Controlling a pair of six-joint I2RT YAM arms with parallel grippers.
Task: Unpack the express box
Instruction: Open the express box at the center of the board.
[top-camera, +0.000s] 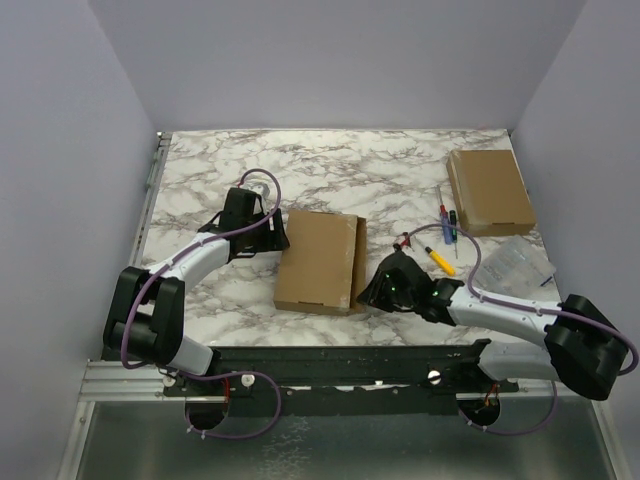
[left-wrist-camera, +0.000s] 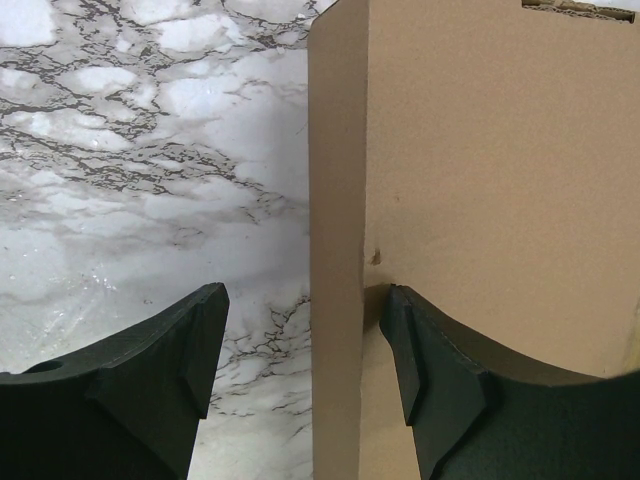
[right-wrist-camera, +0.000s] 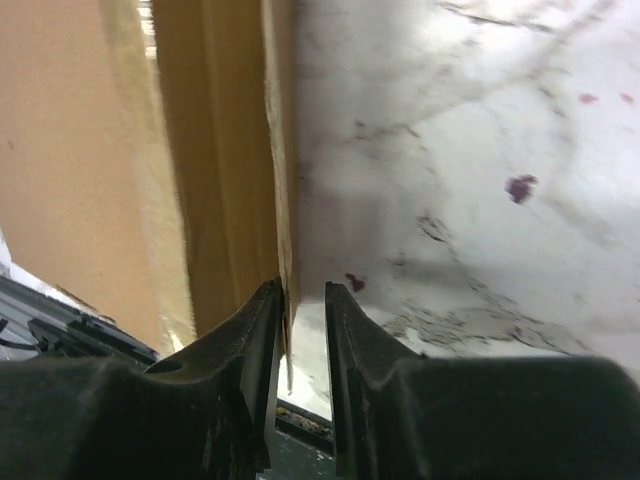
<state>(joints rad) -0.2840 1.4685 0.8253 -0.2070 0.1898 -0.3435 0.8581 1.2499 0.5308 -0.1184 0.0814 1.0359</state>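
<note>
Flat cardboard box (top-camera: 318, 262), L gripper (left-wrist-camera: 305, 297) wide astride edge, R gripper (right-wrist-camera: 300, 289) narrow at flap (right-wrist-camera: 225, 150)

Left arm (top-camera: 190, 262): white shells between bulky black joint housings.
Right arm (top-camera: 505, 315): the same white shells and black joints.
Cables (top-camera: 262, 178): purple, looped along both arms.
Left gripper (top-camera: 281, 238): black, with matte, curved fingers (left-wrist-camera: 160, 380).
Right gripper (top-camera: 364, 294): black, with green lights (top-camera: 395, 287) on the wrist.
Base rail (top-camera: 340, 365): black, with a silver screw (top-camera: 433, 376).

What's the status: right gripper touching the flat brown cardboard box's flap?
Touching. Right wrist view: the brown cardboard box flap runs into the right gripper, flush against one finger.
</note>
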